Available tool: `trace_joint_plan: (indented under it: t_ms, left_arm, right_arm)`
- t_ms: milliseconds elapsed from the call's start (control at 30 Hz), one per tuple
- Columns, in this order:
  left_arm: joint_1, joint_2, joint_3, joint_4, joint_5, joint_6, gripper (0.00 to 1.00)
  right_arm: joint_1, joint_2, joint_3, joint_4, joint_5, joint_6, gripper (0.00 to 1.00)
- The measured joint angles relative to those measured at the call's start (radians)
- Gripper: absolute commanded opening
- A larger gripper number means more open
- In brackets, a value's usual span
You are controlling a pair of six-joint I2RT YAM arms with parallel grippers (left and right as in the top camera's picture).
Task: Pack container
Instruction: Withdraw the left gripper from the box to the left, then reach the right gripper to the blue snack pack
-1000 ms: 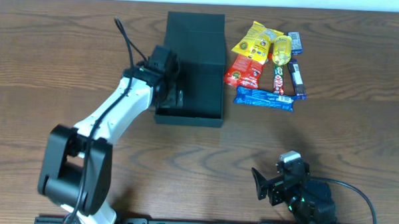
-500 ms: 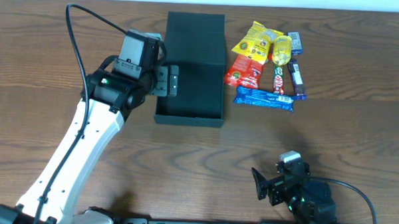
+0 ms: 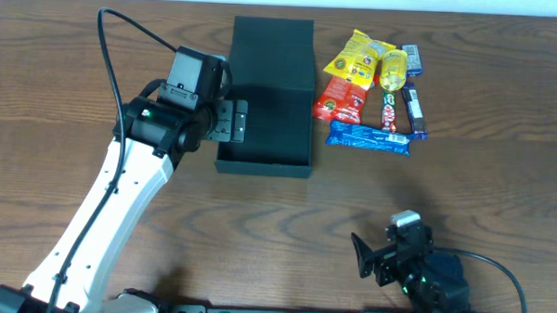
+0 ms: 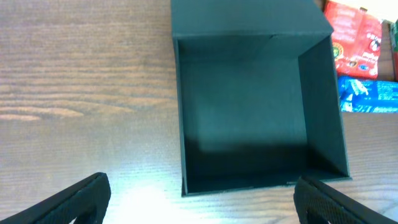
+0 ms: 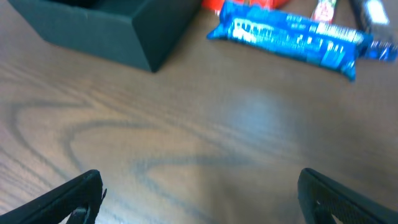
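The black container (image 3: 264, 161) stands open on the table with its lid flap (image 3: 273, 35) folded back at the far side. Its inside (image 4: 249, 118) is bare. My left gripper (image 3: 233, 121) hovers by the container's left wall, open, holding nothing. In the left wrist view its fingers (image 4: 78, 199) stand wide apart at the bottom edge. To the right of the box lie the snack packets: a yellow one (image 3: 358, 55), a red one (image 3: 341, 98) and a blue bar (image 3: 369, 137). My right gripper (image 3: 368, 257) rests open and empty near the front edge.
More small snacks, among them a yellow candy (image 3: 394, 69) and a dark bar (image 3: 414, 105), lie in the same cluster. The right wrist view shows the container's near corner (image 5: 118, 37) and the blue bar (image 5: 292, 38) ahead over bare wood.
My left arm has risen and drawn its gripper leftward, away from the container's left wall. In the last half second it barely moved. The right arm is still.
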Motion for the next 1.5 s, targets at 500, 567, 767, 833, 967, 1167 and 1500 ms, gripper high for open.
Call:
trace_joint_plan:
  t_ms: [500, 567, 767, 833, 967, 1167, 1500]
  left_arm:
    - [0.000, 0.000, 0.000, -0.008, 0.000, 0.001, 0.96]
    - [0.000, 0.000, 0.000, -0.008, 0.000, 0.001, 0.95]
    - [0.000, 0.000, 0.000, -0.008, 0.000, 0.007, 0.95]
    - [0.000, 0.000, 0.000, -0.007, 0.000, 0.013, 0.95]
    - [0.000, 0.000, 0.000, -0.005, 0.000, 0.020, 0.95]
    - [0.000, 0.000, 0.000, -0.005, 0.000, 0.023, 0.95]
    - [0.000, 0.000, 0.000, -0.004, 0.000, 0.023, 0.95]
  right_arm:
    - [0.000, 0.000, -0.005, 0.242, -0.180, 0.842, 0.99]
    - [0.000, 0.000, -0.006, 0.267, -0.183, 0.912, 0.99]
    - [0.000, 0.000, -0.006, 0.372, -0.180, 1.001, 0.99]
    - [-0.001, 0.004, -0.006, 0.382, -0.180, 1.012, 0.99]
    - [-0.040, 0.087, -0.006, 0.416, -0.179, 1.045, 0.99]
    - [-0.143, 0.363, 0.061, 0.447, -0.181, 1.098, 0.99]
    - [-0.263, 1.049, 0.613, 0.213, -0.257, 0.945, 0.99]
